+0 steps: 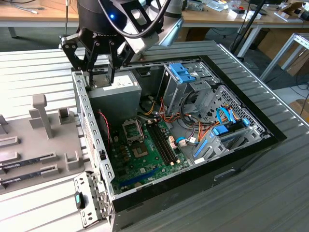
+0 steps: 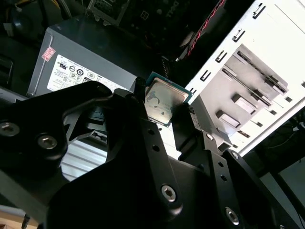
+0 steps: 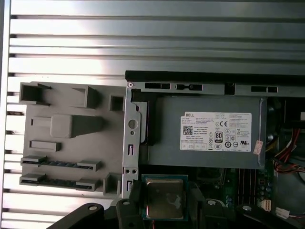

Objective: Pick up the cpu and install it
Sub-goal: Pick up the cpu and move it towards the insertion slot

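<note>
Plainly we see cpu [image 3: 164, 198]: silvery square top, greenish rim, pinched between gripper [image 1: 100, 76] fingers; arm hangs above case [image 1: 203, 180] near power supply [image 1: 116, 98].

The black gripper [image 1: 100, 80] hangs over the grey power-supply box [image 1: 118, 96], at the corner of the open computer case [image 1: 231, 164]. A small flat grey piece between its fingers looks like the cpu [image 1: 100, 75], though it is hard to see. Lower in the case lies the green board [image 1: 145, 154] with its silvery socket [image 1: 133, 129]. A grey tray [image 1: 48, 140] sits to the exterior view's left.
</note>
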`<state>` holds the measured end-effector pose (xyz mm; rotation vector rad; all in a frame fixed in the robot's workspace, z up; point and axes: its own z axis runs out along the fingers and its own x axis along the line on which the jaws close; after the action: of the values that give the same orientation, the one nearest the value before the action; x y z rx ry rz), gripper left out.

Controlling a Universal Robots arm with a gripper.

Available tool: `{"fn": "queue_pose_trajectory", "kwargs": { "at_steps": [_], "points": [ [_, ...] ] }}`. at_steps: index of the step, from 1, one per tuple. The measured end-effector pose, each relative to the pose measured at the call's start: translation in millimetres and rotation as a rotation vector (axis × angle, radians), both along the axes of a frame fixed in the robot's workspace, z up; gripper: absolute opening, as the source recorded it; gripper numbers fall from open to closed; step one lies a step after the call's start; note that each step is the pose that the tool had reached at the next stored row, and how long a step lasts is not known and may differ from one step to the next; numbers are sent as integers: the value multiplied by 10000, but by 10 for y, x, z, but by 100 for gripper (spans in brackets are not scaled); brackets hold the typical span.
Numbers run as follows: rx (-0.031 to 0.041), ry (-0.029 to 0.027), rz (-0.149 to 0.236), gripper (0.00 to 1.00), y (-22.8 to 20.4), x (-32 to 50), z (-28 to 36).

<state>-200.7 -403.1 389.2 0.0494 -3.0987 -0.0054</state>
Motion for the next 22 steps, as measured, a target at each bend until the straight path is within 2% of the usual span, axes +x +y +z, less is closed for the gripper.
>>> {"fn": "queue_pose_trajectory", "kwargs": {
  "at_steps": [22],
  "points": [
    [1, 0, 0, 47, -67, 168, -63]
  ]
}}
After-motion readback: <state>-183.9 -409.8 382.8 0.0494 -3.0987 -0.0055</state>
